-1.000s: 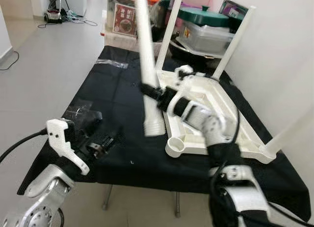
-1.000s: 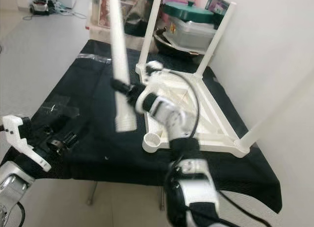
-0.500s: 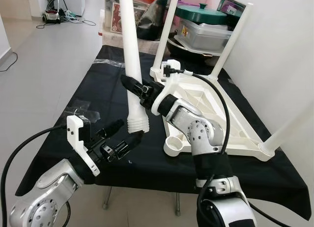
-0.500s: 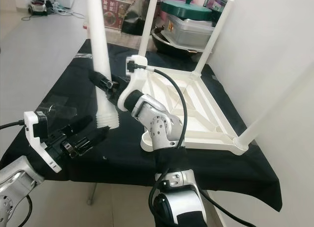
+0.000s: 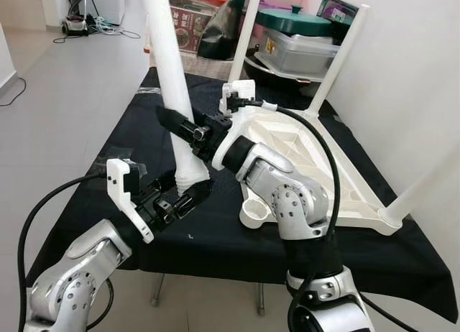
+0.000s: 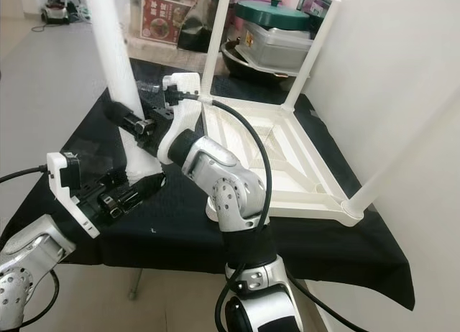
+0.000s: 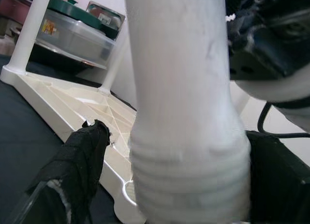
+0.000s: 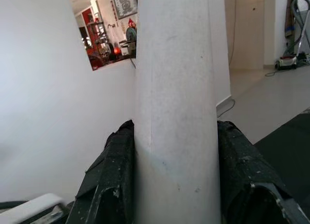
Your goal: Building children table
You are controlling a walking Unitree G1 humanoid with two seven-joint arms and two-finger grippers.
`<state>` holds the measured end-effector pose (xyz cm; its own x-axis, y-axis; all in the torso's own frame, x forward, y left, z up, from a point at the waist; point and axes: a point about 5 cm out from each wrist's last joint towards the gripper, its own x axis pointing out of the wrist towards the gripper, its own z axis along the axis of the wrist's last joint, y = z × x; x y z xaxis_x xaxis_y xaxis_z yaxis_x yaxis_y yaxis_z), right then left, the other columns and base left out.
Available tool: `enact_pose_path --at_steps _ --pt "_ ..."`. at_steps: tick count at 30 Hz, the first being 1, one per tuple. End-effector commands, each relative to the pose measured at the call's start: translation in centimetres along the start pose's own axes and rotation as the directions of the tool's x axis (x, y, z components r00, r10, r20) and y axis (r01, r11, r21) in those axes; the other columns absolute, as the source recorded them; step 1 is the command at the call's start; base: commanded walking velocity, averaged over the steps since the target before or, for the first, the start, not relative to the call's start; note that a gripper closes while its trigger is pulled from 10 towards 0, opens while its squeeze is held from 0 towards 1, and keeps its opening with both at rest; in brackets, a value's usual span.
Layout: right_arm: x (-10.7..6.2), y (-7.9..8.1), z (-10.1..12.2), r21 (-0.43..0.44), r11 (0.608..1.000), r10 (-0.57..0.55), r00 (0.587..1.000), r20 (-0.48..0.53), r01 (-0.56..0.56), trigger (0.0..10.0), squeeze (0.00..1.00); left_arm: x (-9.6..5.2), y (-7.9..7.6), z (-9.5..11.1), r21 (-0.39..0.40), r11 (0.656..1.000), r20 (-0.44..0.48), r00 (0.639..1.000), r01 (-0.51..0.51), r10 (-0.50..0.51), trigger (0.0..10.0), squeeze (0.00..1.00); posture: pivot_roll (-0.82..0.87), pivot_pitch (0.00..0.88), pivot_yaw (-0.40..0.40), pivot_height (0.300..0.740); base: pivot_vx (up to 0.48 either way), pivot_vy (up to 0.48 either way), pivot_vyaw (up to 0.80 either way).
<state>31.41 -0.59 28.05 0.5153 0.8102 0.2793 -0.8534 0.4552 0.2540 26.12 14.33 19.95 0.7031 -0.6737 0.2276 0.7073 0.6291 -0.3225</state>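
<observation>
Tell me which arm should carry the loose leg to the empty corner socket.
Right, probably. The right gripper is shut on the white leg mid-shaft, on the side of the empty socket in the upturned tabletop. The left gripper only brackets the leg's threaded end, so it suits guiding.

A home; tiled floor (image 5: pixel 65 73); lidded storage boxes (image 5: pixel 302 48) behind.

White wall (image 5: pixel 410 73), grey tiled floor (image 5: pixel 65 80), lidded storage boxes (image 5: pixel 302 48) behind.
</observation>
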Motion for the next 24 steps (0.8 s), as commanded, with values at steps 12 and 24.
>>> enact_pose_path --at_steps 12,24 --pt "-0.5 0.6 -1.5 0.083 0.996 -0.017 1.0 0.016 0.016 0.0 0.0 0.4 -0.6 -1.5 -0.008 0.999 -0.038 0.999 0.038 -0.038 0.0 0.0 0.12 0.0 -0.167 0.74 0.0 0.0 0.0" --pt "-0.8 0.1 -1.7 0.053 0.998 -0.042 0.999 -0.015 0.043 9.5 0.0 -0.1 -0.5 -1.2 0.092 0.996 -0.053 0.998 0.02 -0.015 0.0 0.0 0.13 0.0 -0.171 0.74 0.0 0.0 0.0"
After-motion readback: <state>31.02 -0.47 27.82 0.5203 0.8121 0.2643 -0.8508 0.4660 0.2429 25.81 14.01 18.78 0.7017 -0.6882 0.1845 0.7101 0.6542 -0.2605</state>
